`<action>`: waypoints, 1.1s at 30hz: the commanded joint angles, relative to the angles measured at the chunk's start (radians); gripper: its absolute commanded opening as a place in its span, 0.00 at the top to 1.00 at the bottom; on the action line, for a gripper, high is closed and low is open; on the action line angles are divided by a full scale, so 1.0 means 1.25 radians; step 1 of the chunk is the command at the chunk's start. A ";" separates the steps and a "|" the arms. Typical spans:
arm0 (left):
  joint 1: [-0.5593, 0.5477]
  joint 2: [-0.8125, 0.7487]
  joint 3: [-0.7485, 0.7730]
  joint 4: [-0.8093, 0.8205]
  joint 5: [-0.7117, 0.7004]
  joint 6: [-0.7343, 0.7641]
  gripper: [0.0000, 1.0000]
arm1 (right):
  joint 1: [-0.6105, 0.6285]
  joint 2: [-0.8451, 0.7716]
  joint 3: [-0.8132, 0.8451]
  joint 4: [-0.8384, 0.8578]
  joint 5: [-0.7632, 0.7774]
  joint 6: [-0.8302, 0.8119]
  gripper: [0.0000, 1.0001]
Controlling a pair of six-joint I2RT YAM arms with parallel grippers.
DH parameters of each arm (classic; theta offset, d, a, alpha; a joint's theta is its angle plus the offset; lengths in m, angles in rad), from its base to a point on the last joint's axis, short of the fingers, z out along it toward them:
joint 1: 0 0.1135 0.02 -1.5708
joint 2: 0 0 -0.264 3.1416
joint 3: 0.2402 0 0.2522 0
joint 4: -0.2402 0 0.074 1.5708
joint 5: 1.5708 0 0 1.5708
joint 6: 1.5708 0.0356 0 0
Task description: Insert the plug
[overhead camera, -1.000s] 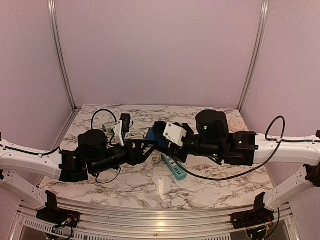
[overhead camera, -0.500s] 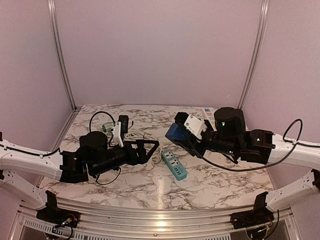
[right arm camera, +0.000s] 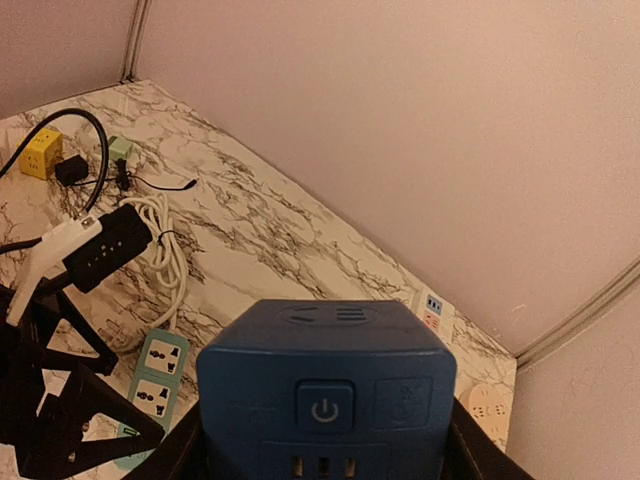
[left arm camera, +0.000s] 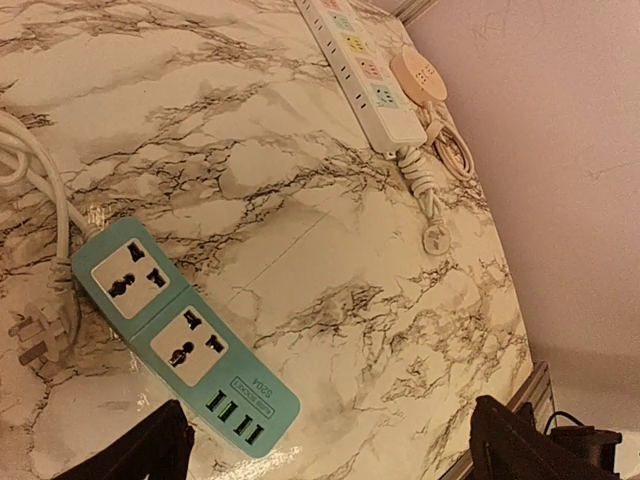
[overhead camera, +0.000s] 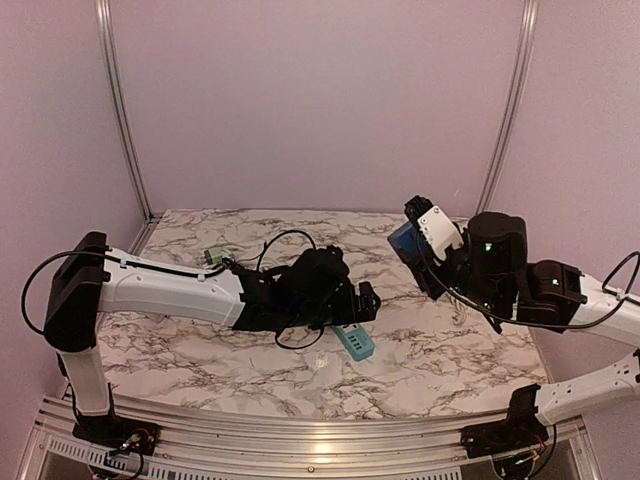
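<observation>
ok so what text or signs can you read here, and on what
Power symbol: button on the blue socket cube.
Teal power strip: small label by its USB ports, upside down, too blurred to read.
White power strip: nothing readable.

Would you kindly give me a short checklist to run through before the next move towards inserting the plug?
1. Left claw open and empty: ok.
2. White plug in view, lying beside the teal power strip: ok.
3. Plug grasped: not ok, neither claw is on it.
4. The strip's two sockets free: ok.
5. Right claw holding the blue cube well away from the strip: ok.
6. White cord free of tangles: cannot tell.
</observation>
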 commanded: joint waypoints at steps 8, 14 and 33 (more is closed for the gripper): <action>0.001 0.197 0.185 -0.002 0.203 -0.049 0.01 | -0.003 -0.159 -0.043 0.062 0.164 0.017 1.00; 0.001 0.309 0.318 -0.025 0.265 -0.045 0.01 | -0.003 -0.117 -0.036 0.031 0.145 0.028 1.00; 0.001 0.294 0.261 -0.202 0.149 -0.027 0.01 | -0.003 -0.050 -0.020 0.065 0.035 0.017 1.00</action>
